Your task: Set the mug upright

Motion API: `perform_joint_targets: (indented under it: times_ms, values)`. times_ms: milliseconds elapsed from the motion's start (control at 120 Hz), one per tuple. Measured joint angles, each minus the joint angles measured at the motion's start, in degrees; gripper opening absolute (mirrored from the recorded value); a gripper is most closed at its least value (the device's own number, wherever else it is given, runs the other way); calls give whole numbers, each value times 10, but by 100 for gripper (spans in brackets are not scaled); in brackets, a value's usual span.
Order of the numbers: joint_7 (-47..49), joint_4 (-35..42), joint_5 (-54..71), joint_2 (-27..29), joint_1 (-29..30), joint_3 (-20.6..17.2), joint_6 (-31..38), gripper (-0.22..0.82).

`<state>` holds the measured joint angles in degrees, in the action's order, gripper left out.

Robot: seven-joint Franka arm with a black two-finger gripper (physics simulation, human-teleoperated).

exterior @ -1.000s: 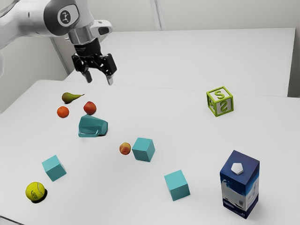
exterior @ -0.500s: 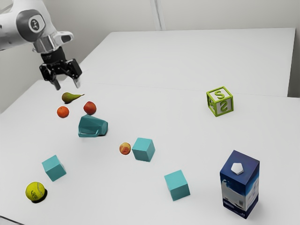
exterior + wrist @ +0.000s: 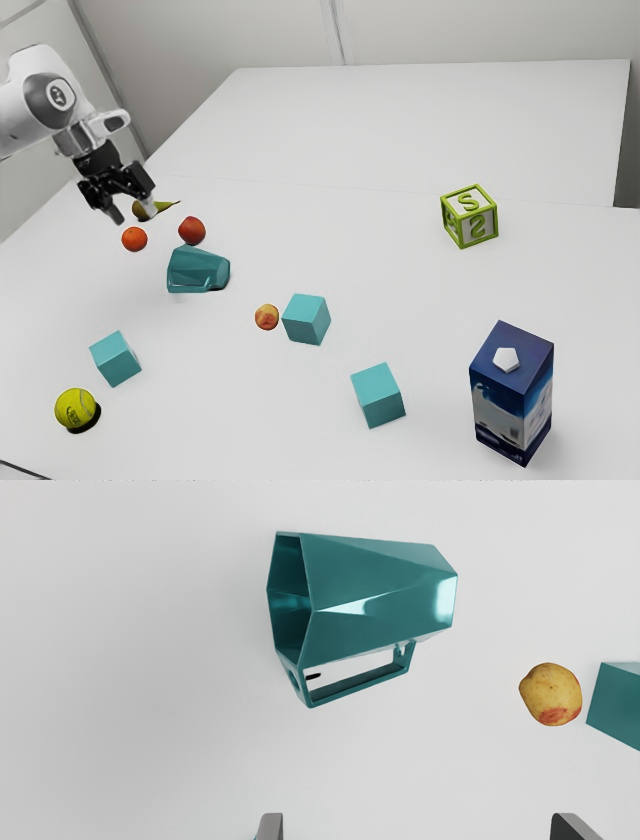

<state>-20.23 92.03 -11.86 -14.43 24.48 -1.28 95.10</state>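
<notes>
The exterior view has the black two-finger gripper [image 3: 134, 214], its fingers wide apart, apparently above the white table [image 3: 340, 235], near a small round orange fruit [image 3: 134, 239]. In the wrist view, the glossy teal faceted mug [image 3: 375, 590] lies on its side, handle toward the fingertips, mouth facing away from a red-blushed yellow fruit [image 3: 551, 694].

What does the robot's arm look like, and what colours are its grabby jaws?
The arm is white and rounded, with a dark grey disc that has a small pale marking. Below is a shiny grey section. The jaws are black and chunky, with two paler grey fingertips.
</notes>
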Motion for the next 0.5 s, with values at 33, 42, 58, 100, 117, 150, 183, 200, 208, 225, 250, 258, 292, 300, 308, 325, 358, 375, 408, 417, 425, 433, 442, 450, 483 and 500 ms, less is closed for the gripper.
perform_joint_targets:
  times_ms: [33, 42, 58, 100, 117, 150, 183, 200, 208, 225, 250, 258, 292, 300, 308, 325, 358, 375, 408, 417, 425, 433, 442, 450, 483, 500]
  values:
    - [-11, 6, -9, -4, 3, 1, 9, 58]
    - [-14, 8, -11, -5, 4, 1, 11, 58]
    - [-20, 10, -15, -8, 6, 1, 14, 58]
    - [-33, 15, -24, -14, 10, 2, 24, 58]
    - [-39, 18, -28, -17, 11, 2, 28, 58]
    - [-49, 23, -36, -20, 12, 2, 36, 58]
    - [-60, 27, -45, -24, 14, 2, 43, 58]
    - [-65, 29, -49, -26, 16, 2, 47, 58]
    - [-68, 30, -51, -27, 16, 2, 49, 58]
    - [-73, 32, -56, -29, 18, 2, 53, 58]
    - [-81, 35, -63, -32, 19, 2, 58, 58]
    - [-83, 36, -66, -34, 19, 2, 59, 58]
    - [-94, 38, -74, -38, 20, 2, 65, 58]
    - [-96, 39, -76, -39, 20, 2, 67, 58]
    - [-98, 40, -78, -39, 21, 2, 69, 58]
    - [-103, 41, -83, -41, 21, 2, 71, 58]
    - [-112, 44, -91, -44, 21, 2, 77, 58]
    - [-116, 45, -95, -46, 21, 2, 79, 58]
    - [-125, 46, -102, -51, 21, 2, 84, 58]
    - [-127, 46, -104, -52, 21, 2, 85, 58]
    - [-129, 46, -105, -52, 22, 2, 86, 58]
    - [-131, 46, -107, -53, 22, 2, 87, 58]
    - [-133, 47, -110, -55, 22, 2, 88, 58]
    - [-135, 47, -112, -56, 23, 3, 89, 58]
    - [-144, 47, -121, -61, 25, 2, 93, 58]
    - [-148, 47, -126, -64, 26, 2, 94, 58]
